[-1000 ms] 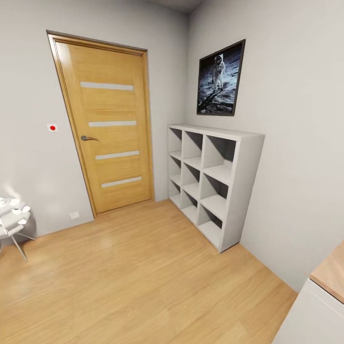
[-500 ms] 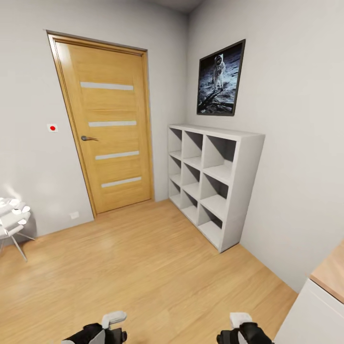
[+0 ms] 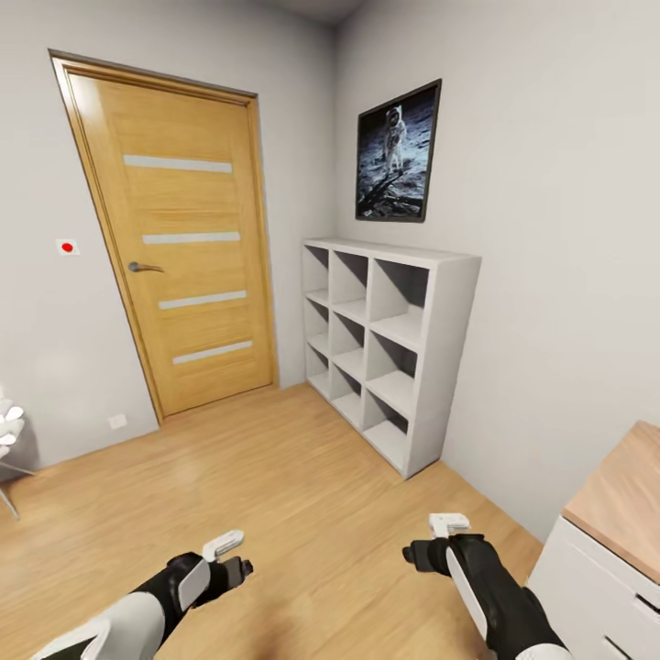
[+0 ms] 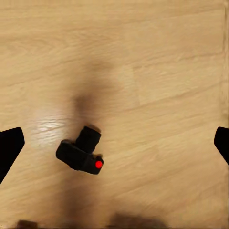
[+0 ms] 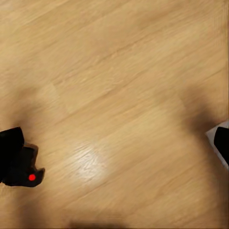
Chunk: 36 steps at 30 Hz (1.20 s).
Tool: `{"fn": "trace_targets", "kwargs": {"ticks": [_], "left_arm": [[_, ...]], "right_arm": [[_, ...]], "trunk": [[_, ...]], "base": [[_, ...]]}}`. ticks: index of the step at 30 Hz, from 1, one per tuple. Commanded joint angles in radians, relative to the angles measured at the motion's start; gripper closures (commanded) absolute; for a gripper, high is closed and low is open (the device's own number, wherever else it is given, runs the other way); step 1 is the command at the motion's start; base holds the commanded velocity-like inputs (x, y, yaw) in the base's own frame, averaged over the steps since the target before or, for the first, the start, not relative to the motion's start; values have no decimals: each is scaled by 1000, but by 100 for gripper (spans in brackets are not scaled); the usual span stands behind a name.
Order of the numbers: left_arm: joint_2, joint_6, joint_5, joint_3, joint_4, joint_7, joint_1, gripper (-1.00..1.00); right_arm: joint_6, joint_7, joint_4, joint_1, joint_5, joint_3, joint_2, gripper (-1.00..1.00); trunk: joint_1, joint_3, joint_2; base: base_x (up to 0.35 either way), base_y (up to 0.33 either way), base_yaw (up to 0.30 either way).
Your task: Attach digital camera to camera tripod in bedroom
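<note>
The digital camera (image 4: pixel 81 152), small and black with a red button, lies on the light wood floor in the left wrist view, below and between the spread fingers of my left gripper (image 4: pixel 114 145). The right wrist view has the digital camera (image 5: pixel 24 174) at the picture's edge, beside one dark fingertip (image 5: pixel 10 143) of my right gripper (image 5: pixel 117 143). Both grippers are open and hold nothing. In the head view my left gripper (image 3: pixel 231 556) and right gripper (image 3: pixel 431 541) hang low over the floor. The camera tripod is out of view.
An oak door (image 3: pixel 179 238) stands shut ahead. A white cube shelf (image 3: pixel 390 348) lines the right wall under a framed astronaut picture (image 3: pixel 396 156). A white cabinet with a wood top (image 3: pixel 614 541) sits at the near right. A white object on thin metal legs (image 3: pixel 7 440) is at the far left.
The head view has swung a little to the right, shifting door and shelf leftward in the picture. Both arms have come up further into the head view from its lower edge.
</note>
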Motion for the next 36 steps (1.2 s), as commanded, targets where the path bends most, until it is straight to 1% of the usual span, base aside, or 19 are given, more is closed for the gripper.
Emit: {"fn": "trace_targets", "kwargs": {"ticks": [1,2,5,6,7,12,14,15,17,21,22,23,25,26,28,31,34,35,36], "left_arm": [[-1,17,11,21,-6,1,0,-100],[-1,17,11,21,-6,1,0,-100],[-2,50,21,56,-11,4,-1,-100],[-3,64,24,64,-12,4,-2,-100],[0,119,30,86,-21,4,-5,-100],[0,140,29,92,-42,5,-13,-100],[0,148,28,92,-58,6,-17,-100],[0,148,28,92,-58,6,-17,-100],[-1,154,27,91,-73,6,-18,-100],[-4,176,22,89,-104,8,-18,-100],[-4,176,22,89,-104,8,-18,-100],[-4,186,21,89,-112,11,-18,-100],[-6,223,22,89,-146,37,-16,-100],[-6,223,22,89,-146,37,-16,-100],[-12,245,23,89,-183,61,-10,-100],[-37,266,23,86,-272,89,17,-100],[-60,286,24,62,-413,103,72,-100],[-60,286,24,62,-413,103,72,-100],[-65,299,26,48,-471,106,97,-100]], "right_arm": [[6,2,-11,0,1,0,2,-100],[6,2,-11,0,1,0,2,-100],[8,2,-34,0,2,1,6,-100],[9,2,-40,0,2,1,7,-100],[10,2,-57,0,3,2,10,-100],[11,2,-64,-1,4,11,22,-100],[11,2,-71,-1,4,28,27,-100],[11,2,-71,-1,4,28,27,-100],[11,2,-82,-1,4,48,30,-100],[11,3,-126,0,3,80,31,-100],[11,3,-126,0,3,80,31,-100],[11,3,-141,1,3,84,31,-100],[11,3,-187,3,1,93,31,-100],[11,3,-187,3,1,93,31,-100],[18,3,-210,4,-1,96,30,-100],[47,4,-236,6,-2,98,29,-100],[74,4,-252,6,-3,100,28,-100],[74,4,-252,6,-3,100,28,-100],[81,4,-257,7,-3,100,27,-100]], "trunk": [[0,-1,-1],[0,-1,-1],[0,-1,-1],[4,-4,-8],[8,-7,-15],[27,-23,-50],[34,-29,-64],[38,-32,-71],[46,-39,-85],[61,-51,-113],[65,-54,-120],[69,-58,-127],[77,-64,-141],[80,-67,-148],[88,-73,-162],[100,-83,-183],[111,-92,-204],[115,-95,-211],[119,-98,-218]], "base": [[-4,4,-46],[-4,4,-46],[-3,2,-30],[-2,1,-19],[-1,0,-6],[0,0,-3],[0,0,-2],[0,0,-2],[0,0,-1],[0,0,0],[0,0,0],[0,0,0],[0,0,0],[0,0,0],[0,0,0],[0,0,0],[0,0,0],[0,0,0],[0,0,0]]}}
